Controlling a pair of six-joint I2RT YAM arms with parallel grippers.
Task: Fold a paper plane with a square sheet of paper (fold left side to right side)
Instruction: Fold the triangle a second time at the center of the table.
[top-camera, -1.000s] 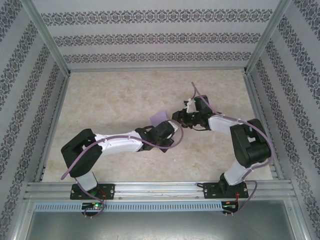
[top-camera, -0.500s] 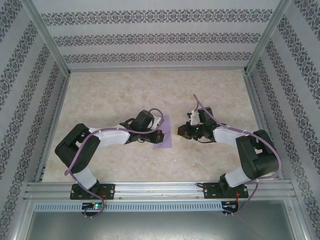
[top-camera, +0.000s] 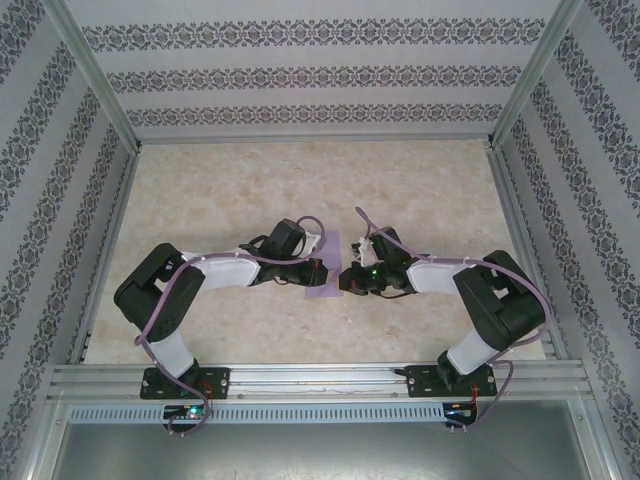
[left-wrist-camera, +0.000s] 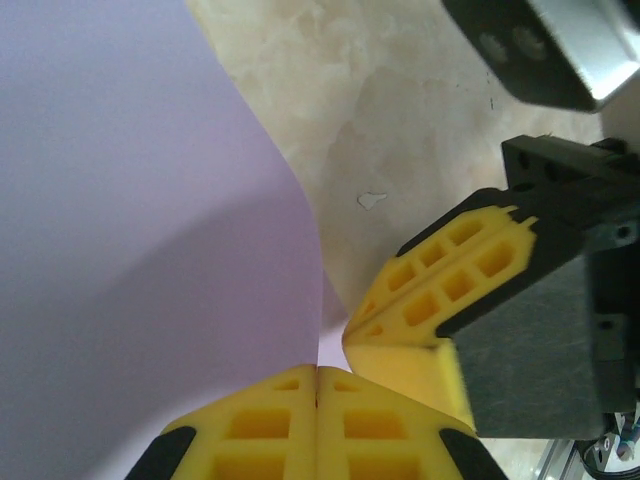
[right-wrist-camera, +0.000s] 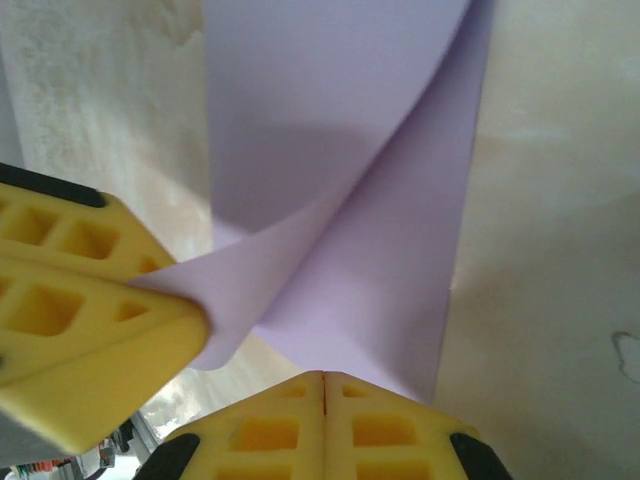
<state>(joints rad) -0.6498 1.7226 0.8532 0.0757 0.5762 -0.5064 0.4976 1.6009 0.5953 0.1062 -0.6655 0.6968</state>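
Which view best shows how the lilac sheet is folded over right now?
Right wrist: the square sheet of paper spans much of the frame, its flap curling over the lower layer. The left wrist view gives one plain curved surface; top external, a small, partly covered lilac patch.

Top camera: high up behind both arms, looking down on the whole table (top-camera: 220, 180), far away.
Left wrist camera: just behind the left claw (left-wrist-camera: 316, 372), very close, looking past its tips.
Right wrist camera: just behind the right claw (right-wrist-camera: 323, 378), just as close.
Shared: the purple paper (right-wrist-camera: 330, 120) in front of both claws, probably the same curl.
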